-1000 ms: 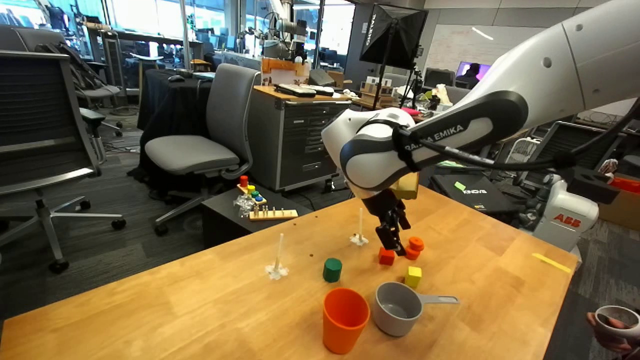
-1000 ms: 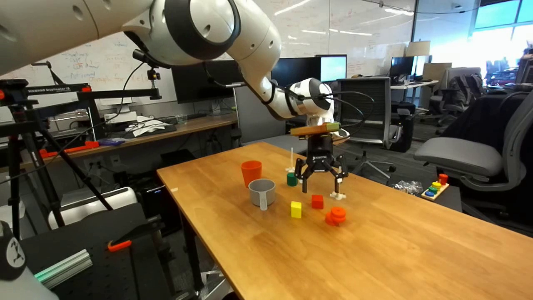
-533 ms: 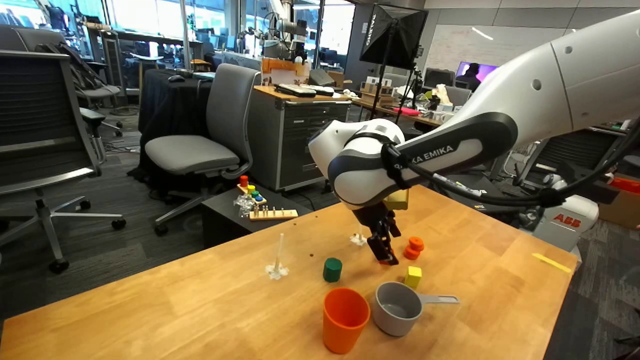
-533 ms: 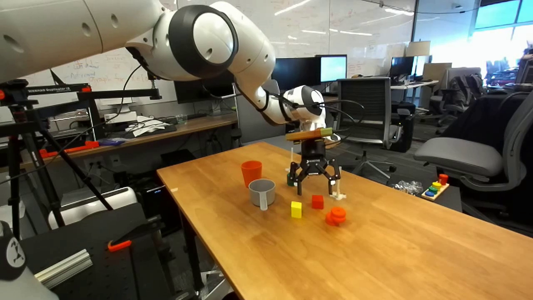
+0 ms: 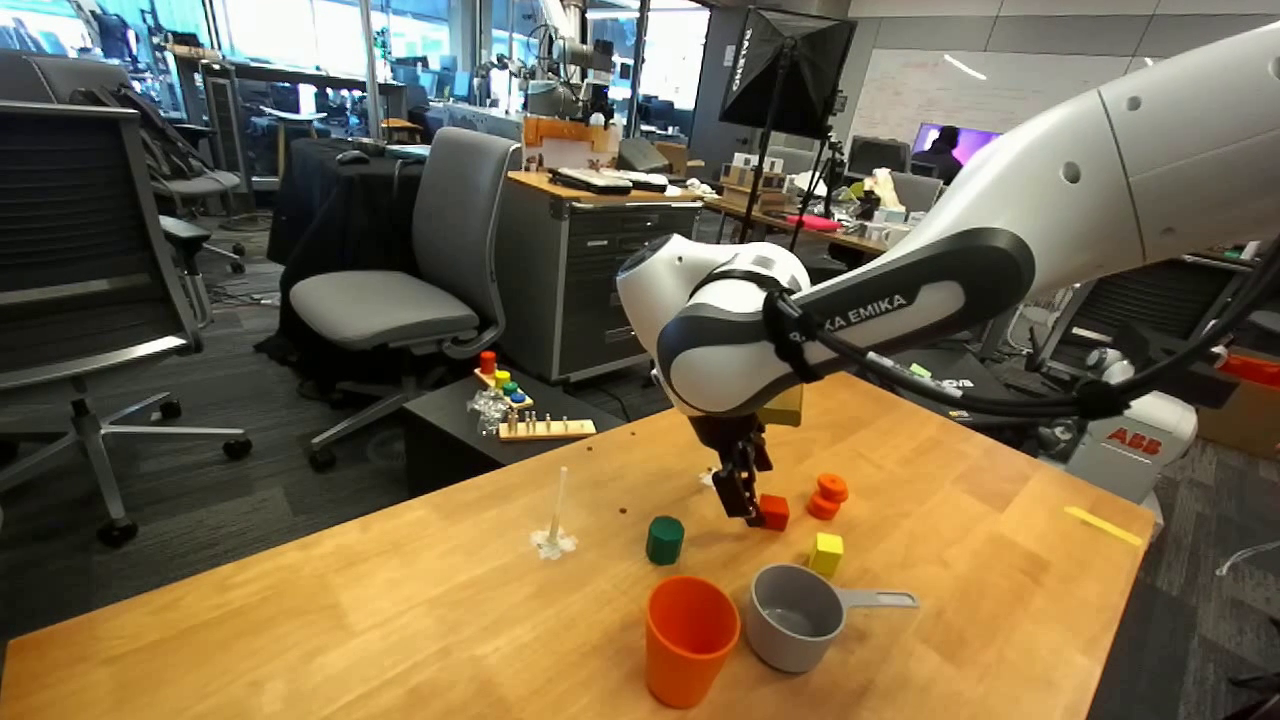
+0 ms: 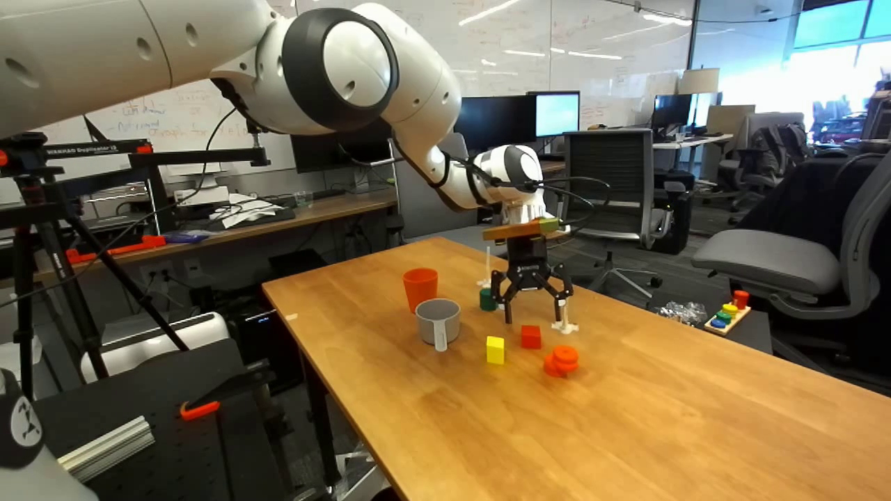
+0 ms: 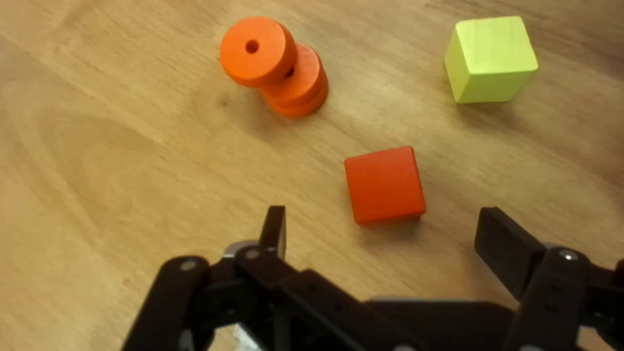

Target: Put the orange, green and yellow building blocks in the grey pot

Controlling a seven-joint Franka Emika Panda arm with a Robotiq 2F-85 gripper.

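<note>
Wood-grain tabletop (image 7: 122,185), round grey pot (image 5: 792,652), yellow cube (image 7: 492,61), green block (image 5: 665,541), orange discs (image 7: 273,66)

Windows (image 5: 278,28) glare in both exterior views; bright streaks cross the whiteboard (image 6: 515,33). In the wrist view, a soft shadow lies beside the yellow block (image 7: 492,59).

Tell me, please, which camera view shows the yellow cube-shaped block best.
The wrist view: the yellow cube-shaped block appears largest there, with its top and two sides clear. Both exterior views show it smaller, near the round grey handled pot.
</note>
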